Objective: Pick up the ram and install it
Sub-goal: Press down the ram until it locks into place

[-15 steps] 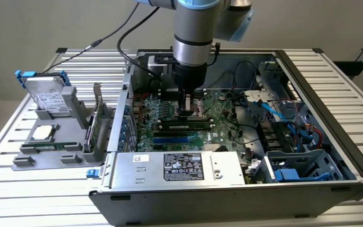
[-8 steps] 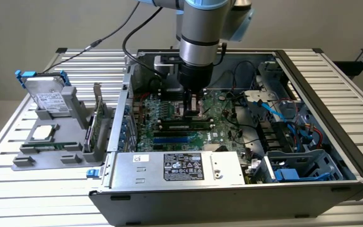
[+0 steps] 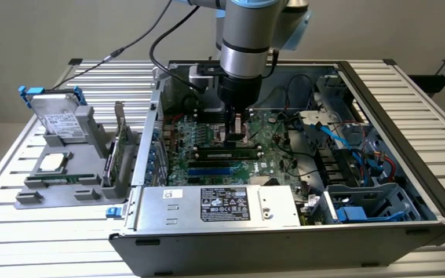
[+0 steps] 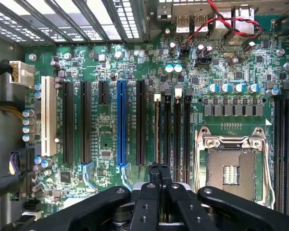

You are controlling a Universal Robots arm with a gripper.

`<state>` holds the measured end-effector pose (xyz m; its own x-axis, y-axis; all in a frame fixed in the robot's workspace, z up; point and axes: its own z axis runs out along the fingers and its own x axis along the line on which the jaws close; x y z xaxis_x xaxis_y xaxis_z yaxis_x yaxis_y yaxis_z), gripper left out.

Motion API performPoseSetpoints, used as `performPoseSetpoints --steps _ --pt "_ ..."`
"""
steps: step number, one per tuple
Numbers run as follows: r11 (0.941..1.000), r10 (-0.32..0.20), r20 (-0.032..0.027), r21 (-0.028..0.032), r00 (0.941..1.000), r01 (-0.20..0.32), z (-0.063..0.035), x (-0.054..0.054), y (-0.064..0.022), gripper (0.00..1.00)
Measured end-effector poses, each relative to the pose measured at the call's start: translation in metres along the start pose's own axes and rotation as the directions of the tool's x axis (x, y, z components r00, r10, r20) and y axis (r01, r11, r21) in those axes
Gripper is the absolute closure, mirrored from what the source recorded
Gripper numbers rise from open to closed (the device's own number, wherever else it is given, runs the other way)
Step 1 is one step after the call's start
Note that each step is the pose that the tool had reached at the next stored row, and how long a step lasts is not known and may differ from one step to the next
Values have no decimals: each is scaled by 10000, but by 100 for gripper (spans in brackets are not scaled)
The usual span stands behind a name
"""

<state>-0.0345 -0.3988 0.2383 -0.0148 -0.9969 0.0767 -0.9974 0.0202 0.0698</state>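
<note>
The long, narrow green ram stick [image 3: 228, 154] lies seated in a motherboard slot inside the open grey computer case [image 3: 408, 174]. Directly above it, the black pincer [image 3: 236, 128] is fully closed, gripping nothing, fingertips together.

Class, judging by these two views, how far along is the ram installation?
Done: the ram stands in a slot on the motherboard. In hand: nothing gripped; the shut gripper is at its top edge, touching or just above. Left: whether it is fully seated cannot be told.
</note>
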Motion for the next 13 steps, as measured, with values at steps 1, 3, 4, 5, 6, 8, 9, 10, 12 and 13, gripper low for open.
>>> performPoseSetpoints --steps 1,3,4,5,6,8,9,10,12,13 --pt "10000 0 -2 -1 10000 0 -1 1 1 90" --pt "10000 0 -2 -1 10000 0 -1 1 0 90" --pt "10000 0 -2 -1 10000 0 -1 0 0 90" --pt "10000 0 -2 -1 10000 0 -1 0 0 90" --pt "10000 0 -2 -1 10000 0 -1 0 0 90" --pt "10000 0 -2 -1 10000 0 -1 1 0 90" --pt "10000 0 -2 -1 10000 0 -1 1 0 90" --pt "10000 0 -2 -1 10000 0 -1 1 0 90" --pt "10000 0 -2 -1 10000 0 -1 0 0 90" --pt "10000 0 -2 -1 10000 0 -1 1 0 90"
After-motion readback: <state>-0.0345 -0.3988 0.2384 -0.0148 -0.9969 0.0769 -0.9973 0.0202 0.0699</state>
